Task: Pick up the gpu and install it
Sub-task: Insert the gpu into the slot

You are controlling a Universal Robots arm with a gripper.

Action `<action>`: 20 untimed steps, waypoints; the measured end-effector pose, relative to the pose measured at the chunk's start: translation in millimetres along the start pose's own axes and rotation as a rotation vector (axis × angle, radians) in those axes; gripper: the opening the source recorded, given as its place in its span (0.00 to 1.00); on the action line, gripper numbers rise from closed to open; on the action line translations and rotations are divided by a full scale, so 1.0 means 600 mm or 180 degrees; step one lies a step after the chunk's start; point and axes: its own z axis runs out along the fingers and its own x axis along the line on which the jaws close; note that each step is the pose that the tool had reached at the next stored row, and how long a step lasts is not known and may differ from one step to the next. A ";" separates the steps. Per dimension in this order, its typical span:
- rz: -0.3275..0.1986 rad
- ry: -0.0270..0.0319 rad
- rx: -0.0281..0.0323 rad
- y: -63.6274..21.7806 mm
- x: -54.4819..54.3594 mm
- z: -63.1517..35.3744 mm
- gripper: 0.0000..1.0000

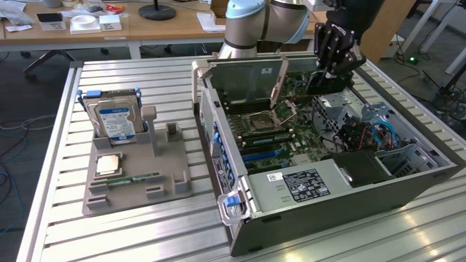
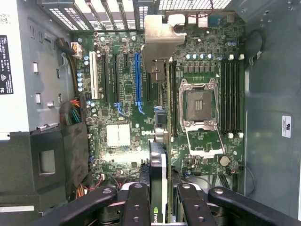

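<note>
Graphics card (image 2: 158,172) gripped edge-on in the tool (image 1: 331,73), hanging just below it over the motherboard (image 2: 127,162) inside the case (image 1: 364,199). Pickup done; card judged not yet seated in a slot.

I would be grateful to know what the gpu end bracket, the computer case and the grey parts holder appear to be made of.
gpu end bracket: bare sheet metal, silvery, with bright glare and a folded tab.
Computer case: likely painted sheet steel, matte dark grey, thin bent walls.
Grey parts holder: probably plastic, perhaps printed; uniform matte grey, blocky slots.
</note>
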 end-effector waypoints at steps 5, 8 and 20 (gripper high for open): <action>0.0000 -0.0001 0.0010 0.001 0.000 0.009 0.27; 0.0000 -0.0001 0.0015 0.002 0.001 0.018 0.27; 0.0000 -0.0001 0.0020 0.005 0.001 0.032 0.27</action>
